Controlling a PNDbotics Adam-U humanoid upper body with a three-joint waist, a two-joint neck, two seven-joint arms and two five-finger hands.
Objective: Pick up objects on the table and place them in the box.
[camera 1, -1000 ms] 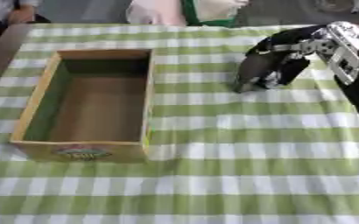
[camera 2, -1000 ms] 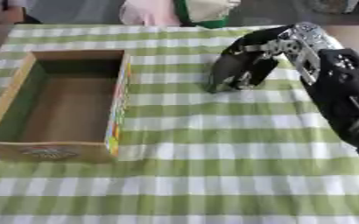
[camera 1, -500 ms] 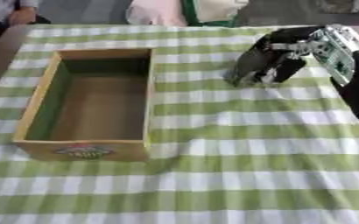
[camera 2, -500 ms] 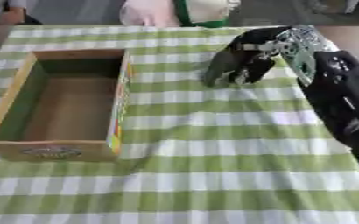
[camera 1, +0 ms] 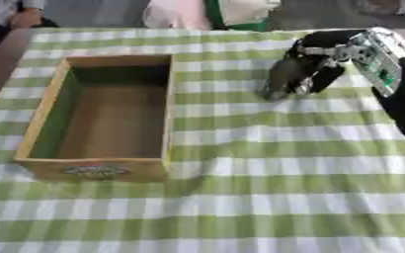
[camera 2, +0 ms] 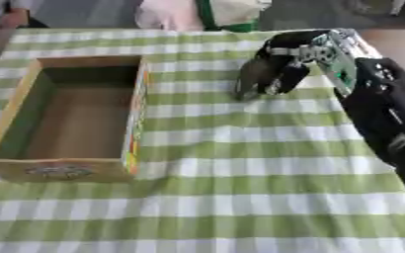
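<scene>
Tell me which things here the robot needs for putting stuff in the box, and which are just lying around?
For the job:
- the box, open and with nothing showing inside
- the right hand, fingers curled down at the far right of the table; whether it holds anything cannot be told

Just there:
- the green checked tablecloth
- a green and white bag past the far edge
</scene>
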